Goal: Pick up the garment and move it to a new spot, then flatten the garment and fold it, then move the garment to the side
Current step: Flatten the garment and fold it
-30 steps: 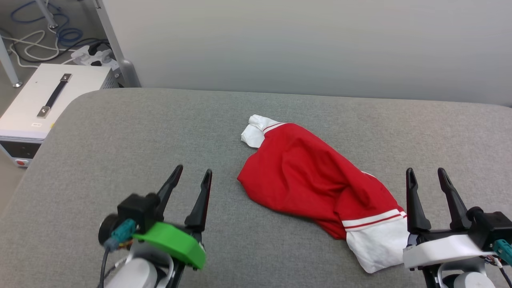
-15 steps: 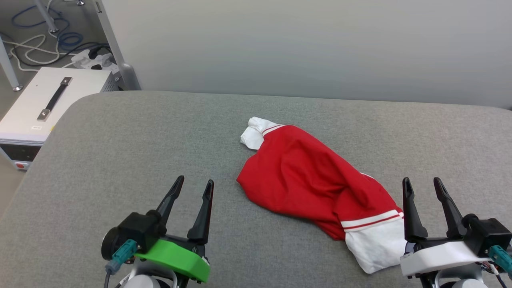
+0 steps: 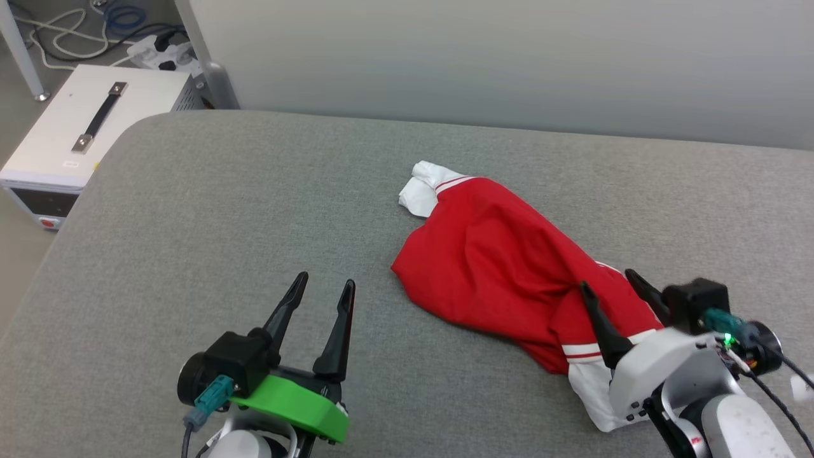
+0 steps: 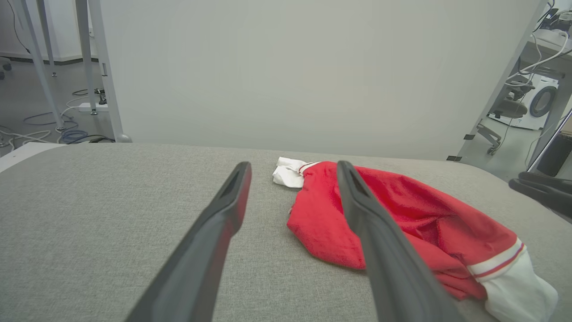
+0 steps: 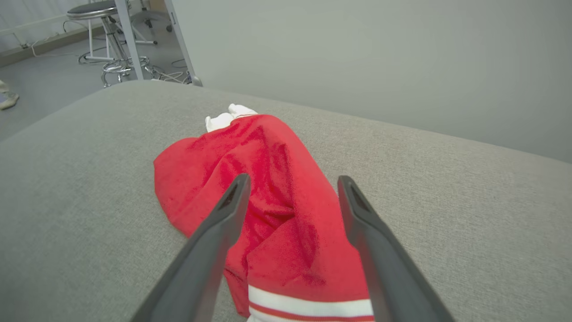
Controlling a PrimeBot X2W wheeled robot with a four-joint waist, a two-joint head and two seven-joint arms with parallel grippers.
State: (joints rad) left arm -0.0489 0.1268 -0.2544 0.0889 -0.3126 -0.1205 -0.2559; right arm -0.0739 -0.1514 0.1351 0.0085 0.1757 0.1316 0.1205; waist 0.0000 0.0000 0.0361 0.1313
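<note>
The garment [image 3: 502, 267], a red jersey T-shirt with white sleeves and striped trim, lies crumpled on the grey padded table [image 3: 210, 210], running from the middle toward the near right. Its numerals are hidden. My right gripper [image 3: 607, 283] is open, hovering over the garment's near right end by the white sleeve, fingers aimed along the red cloth [image 5: 268, 179]. My left gripper [image 3: 324, 286] is open and empty, held well above the table at the near left, a short way left of the garment's hem [image 4: 321, 223].
A white box with a black handle [image 3: 82, 121] stands on the floor beyond the table's far left corner, with cables and a power strip [image 3: 159, 51] behind it. A pale wall runs along the table's far edge. A stool [image 5: 96, 18] stands far off.
My right gripper has swung left and tilted, from beside the white sleeve to over the garment's near end. The head camera has shifted slightly. The left gripper has hardly moved.
</note>
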